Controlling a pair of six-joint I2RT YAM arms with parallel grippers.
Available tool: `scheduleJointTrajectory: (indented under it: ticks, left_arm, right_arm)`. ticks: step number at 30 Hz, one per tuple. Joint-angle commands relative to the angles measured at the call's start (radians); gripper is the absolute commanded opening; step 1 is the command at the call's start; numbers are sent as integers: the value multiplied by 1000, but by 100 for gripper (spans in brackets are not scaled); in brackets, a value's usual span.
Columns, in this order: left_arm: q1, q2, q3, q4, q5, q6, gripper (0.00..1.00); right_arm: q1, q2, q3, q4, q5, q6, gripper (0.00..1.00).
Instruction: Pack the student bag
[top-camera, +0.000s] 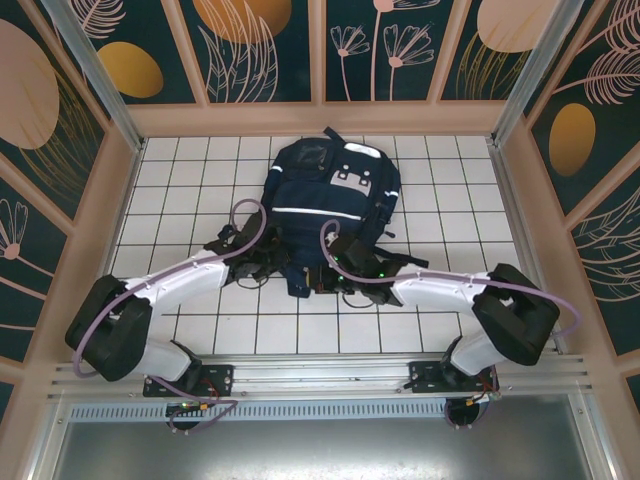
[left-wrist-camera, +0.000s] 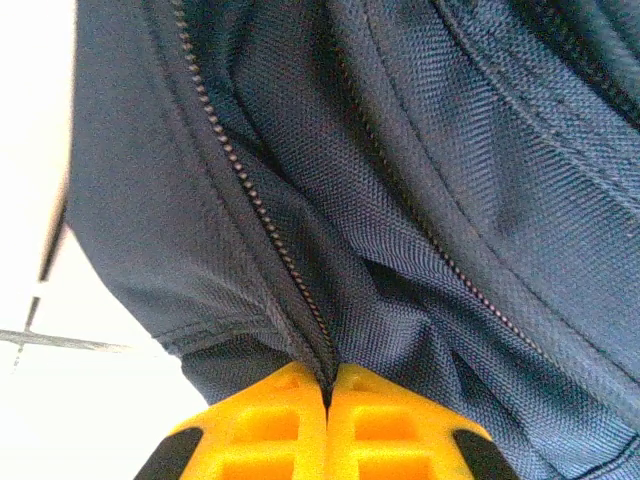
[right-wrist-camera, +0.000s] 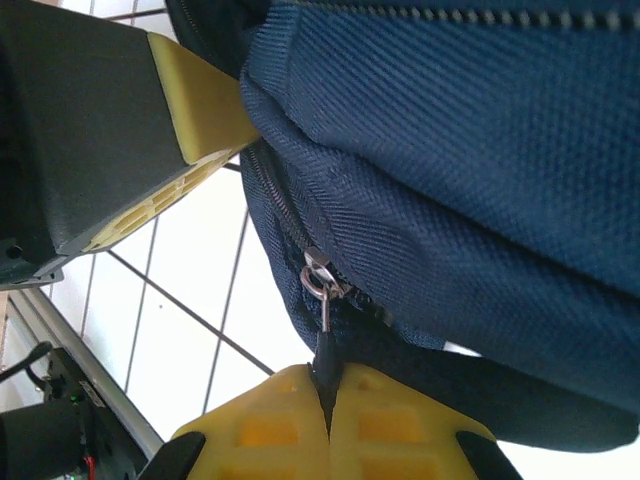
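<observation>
White tiled table (top-camera: 190, 190), large navy blue fabric student bag (top-camera: 330, 195) lying flat at its centre, I read my left gripper (left-wrist-camera: 328, 385) clenched on the bag's zip seam, right gripper (right-wrist-camera: 325, 385) clamped on the black zip pull tab (right-wrist-camera: 323, 352).

The right gripper (right-wrist-camera: 327, 395), its yellow fingers pressed together, pinches the dark zipper pull (right-wrist-camera: 323, 350) that hangs from a metal slider (right-wrist-camera: 317, 275) on the navy student bag (right-wrist-camera: 480, 160), while the left gripper (right-wrist-camera: 240, 148) touches the bag's fabric close by, above the white tiled worktop (right-wrist-camera: 190, 320).
</observation>
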Motion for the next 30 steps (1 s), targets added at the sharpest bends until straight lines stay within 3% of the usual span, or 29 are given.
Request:
scheduleJointTrajectory:
  ticks: [1, 11, 30]
  left_arm:
    - [46, -47, 34, -85, -76, 112, 0]
    - [119, -47, 19, -117, -108, 166, 0]
    - [136, -26, -3, -99, -152, 166, 0]
  right_arm:
    - [22, 61, 82, 41, -25, -13, 0]
    - [55, 172, 166, 11, 8, -13, 0]
    - [71, -106, -105, -70, 140, 3, 0]
